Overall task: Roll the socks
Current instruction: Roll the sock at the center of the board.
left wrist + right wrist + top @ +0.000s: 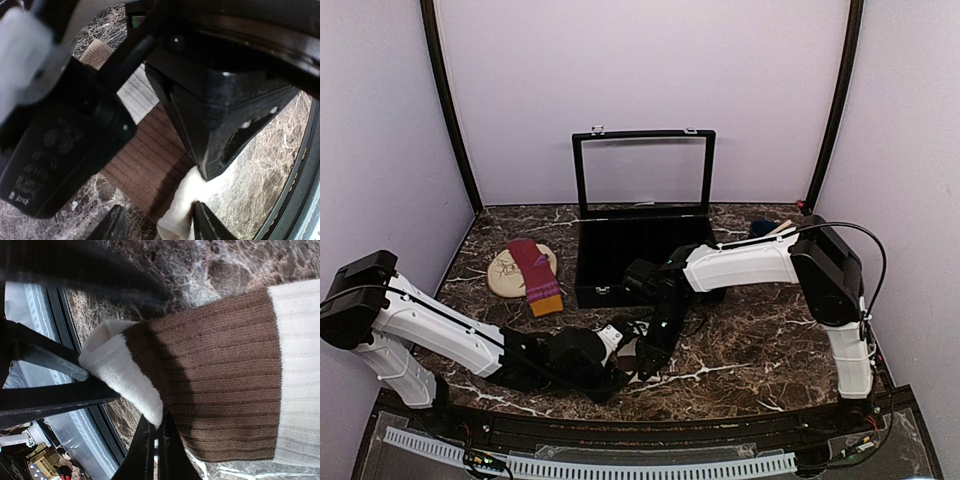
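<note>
The cream and brown sock (220, 375) lies flat on the worktop (760, 340). It is in the lower middle of the top picture, where the two arms meet.

The left arm (440, 330) reaches in from the lower left. The left jaws are apart. In the left wrist picture, the soft cream end of the sock (180, 212) sits between the two black fingertips (205, 227) at the bottom edge. It touches the one on the right. The brown band (145, 165) is just above it.

The right arm (740, 265) bends down from the right side. The right jaws are closed tight, with the two fingers (150, 450) pressed side by side at the bottom of the right wrist picture. Their tips touch the edge of the sock where the cream part folds over the brown part. I cannot tell if any cloth is pinched between them.

The maroon sock (535, 272) with the orange end is well apart from the arms, at the left of the top picture. It lies across a tan mat (505, 272).

A black box (620, 255) sits in the middle of the worktop. Its lid (643, 135) stands up straight behind it.
</note>
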`<state>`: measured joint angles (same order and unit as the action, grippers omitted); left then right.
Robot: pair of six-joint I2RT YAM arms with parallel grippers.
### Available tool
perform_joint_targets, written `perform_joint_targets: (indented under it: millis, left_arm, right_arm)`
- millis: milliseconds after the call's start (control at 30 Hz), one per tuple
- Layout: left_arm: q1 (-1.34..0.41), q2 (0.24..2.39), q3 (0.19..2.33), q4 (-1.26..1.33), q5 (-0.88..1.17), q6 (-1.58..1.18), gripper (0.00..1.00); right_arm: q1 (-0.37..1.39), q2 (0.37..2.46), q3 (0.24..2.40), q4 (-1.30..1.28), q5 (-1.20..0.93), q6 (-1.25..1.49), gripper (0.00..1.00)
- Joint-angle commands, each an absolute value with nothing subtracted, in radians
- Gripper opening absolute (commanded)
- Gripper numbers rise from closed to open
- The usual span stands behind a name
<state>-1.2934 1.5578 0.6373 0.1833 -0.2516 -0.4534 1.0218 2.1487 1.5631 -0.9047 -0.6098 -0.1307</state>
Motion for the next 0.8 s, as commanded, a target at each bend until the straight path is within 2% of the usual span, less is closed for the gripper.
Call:
perform_joint_targets:
  millis: [0, 200, 233, 500, 767]
  left_arm:
    - [-1.296, 1.560, 0.631, 0.225, -0.242, -0.480, 0.40]
    - [-1.296, 1.569, 0.636, 0.223, -0.222, -0.485, 0.02]
    - [-1.295, 1.566, 0.638, 0.216, -0.222, -0.492, 0.00]
    - [-1.295, 1.502, 0.607, 0.173, -0.231, -0.564, 0.00]
    - [-1.270, 1.445, 0.560, 0.163, -0.195, -0.640, 0.00]
  right_arm:
    - [1.015, 2.137, 1.557, -0.904, -0.633, -0.144, 0.01]
    - [1.015, 2.136, 1.552, -0.900, -0.626, -0.140, 0.01]
    - [1.013, 2.133, 1.552, -0.899, -0.625, -0.138, 0.01]
    - [1.002, 2.117, 1.525, -0.846, -0.616, -0.105, 0.09]
    - [1.002, 2.062, 1.470, -0.746, -0.589, -0.042, 0.22]
